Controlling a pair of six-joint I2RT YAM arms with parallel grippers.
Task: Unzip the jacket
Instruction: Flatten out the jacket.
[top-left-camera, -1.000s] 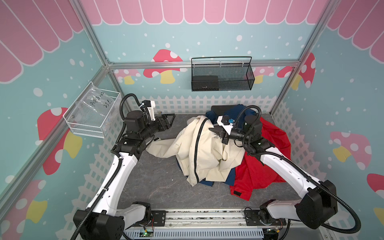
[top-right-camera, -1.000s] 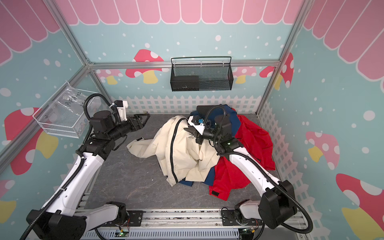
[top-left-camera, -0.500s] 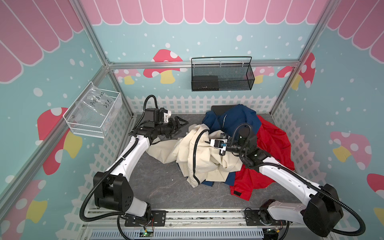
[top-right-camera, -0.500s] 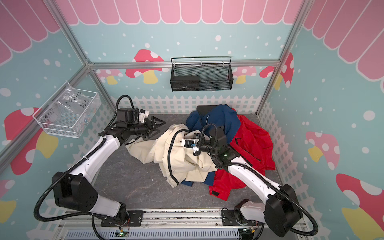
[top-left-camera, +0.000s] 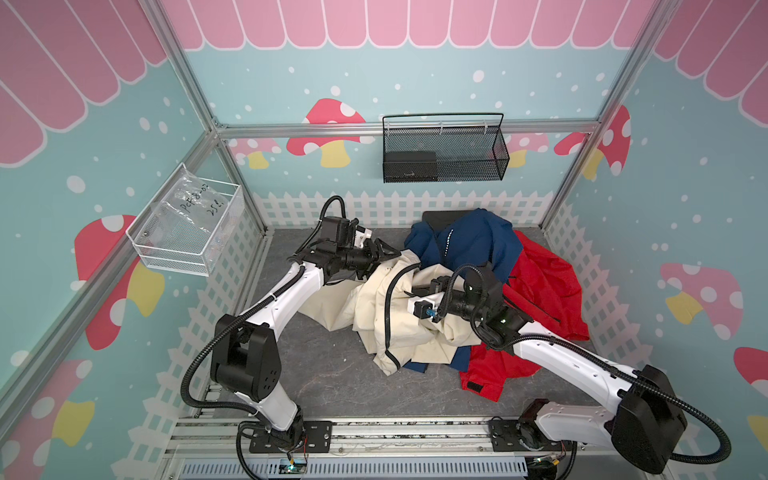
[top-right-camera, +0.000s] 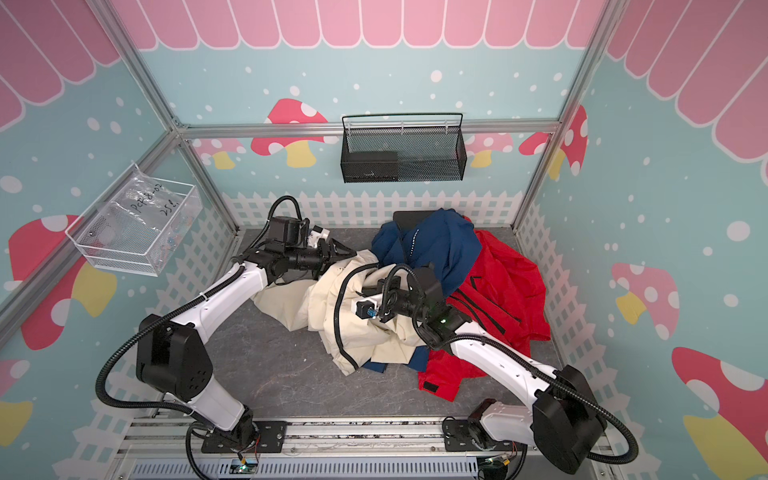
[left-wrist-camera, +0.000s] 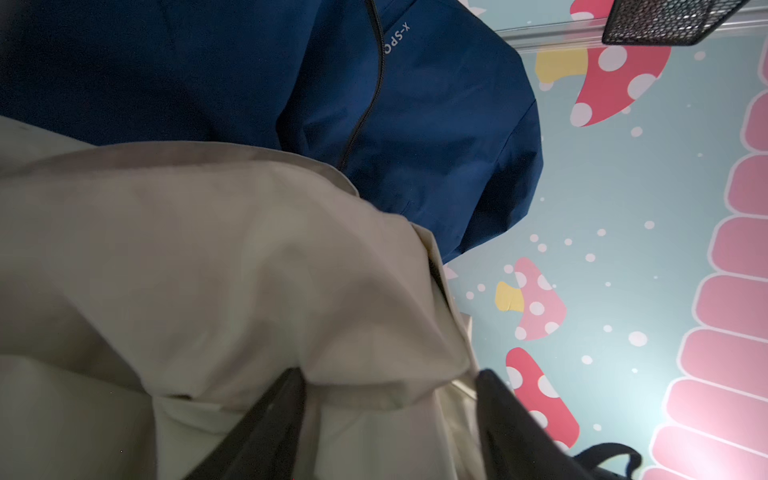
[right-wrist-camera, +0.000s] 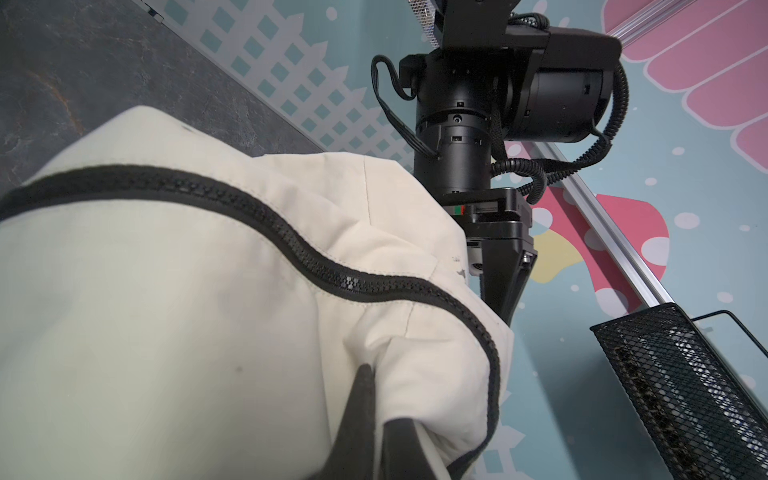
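Observation:
A cream jacket (top-left-camera: 415, 332) (top-right-camera: 320, 303) lies crumpled mid-table, and its black zipper (top-left-camera: 388, 299) (right-wrist-camera: 291, 245) is closed along the stretch that shows. My left gripper (top-left-camera: 395, 251) (top-right-camera: 351, 251) (left-wrist-camera: 386, 382) is at the jacket's far upper edge. Its jaws stand apart, open, with a fold of cream cloth between them. My right gripper (top-left-camera: 411, 291) (top-right-camera: 365, 291) (right-wrist-camera: 380, 395) is shut on a pinch of cream fabric next to the zipper's upper end. The zipper pull does not show.
A blue jacket (top-left-camera: 469, 245) and a red jacket (top-left-camera: 540, 291) lie partly under the cream one, toward the back right. A black wire basket (top-left-camera: 442, 153) hangs on the back wall and a clear bin (top-left-camera: 187, 232) on the left wall. White fencing edges the grey table (top-left-camera: 332, 374).
My left arm has swung right, from beside the jacket to its upper edge, and its jaws now straddle cloth. The right gripper has sunk lower, still pinching the cream fabric.

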